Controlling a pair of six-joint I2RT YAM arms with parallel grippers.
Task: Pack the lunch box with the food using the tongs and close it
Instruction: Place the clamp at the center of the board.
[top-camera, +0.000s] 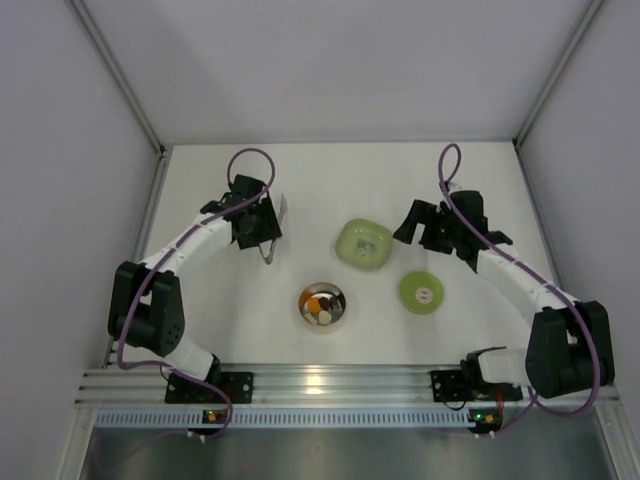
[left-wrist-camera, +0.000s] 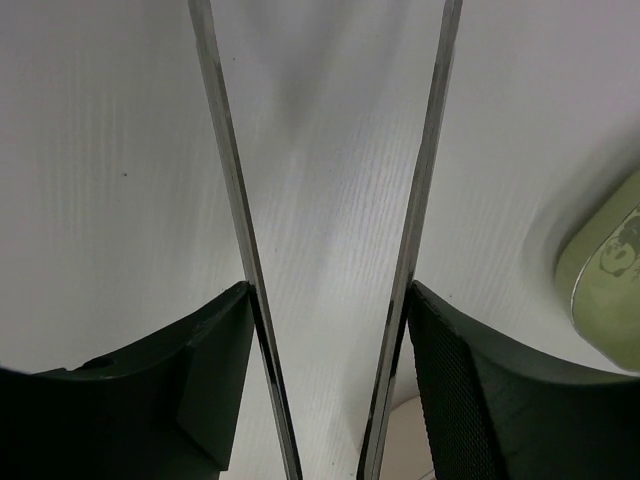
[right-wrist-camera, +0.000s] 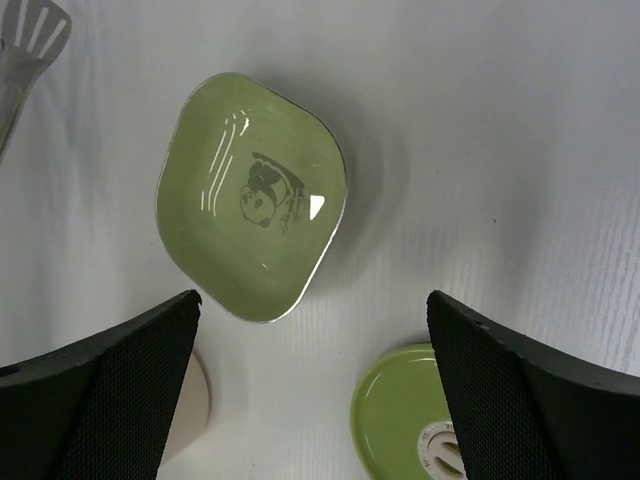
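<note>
Closest to the lens in the left wrist view are the two black fingers (left-wrist-camera: 200, 370) of the left gripper (left-wrist-camera: 330, 300), each pressed against the outer side of one arm of the tongs (left-wrist-camera: 425, 150), so the jaws are clamped on the tongs while the slim silver arms stand spread in a narrow V over the white table (top-camera: 330, 190). At the right edge of that view a corner of the pale green dish (left-wrist-camera: 610, 270) with its panda print shows. From above, this gripper sits over the left half of the table, well apart from the lunch box (top-camera: 342, 298), which stands open near the middle toward the near edge. The food (top-camera: 318, 303) lies inside it, with orange, dark and whitish pieces showing. The green lid (top-camera: 422, 292) lies flat on the table to the right of the lunch box, not touching it, white centre spot up. The right gripper (right-wrist-camera: 312, 310) hangs above the gap between dish and lid, fingers spread wide with nothing between them, and the slotted tip of the tongs shows in the upper left corner of its view
</note>
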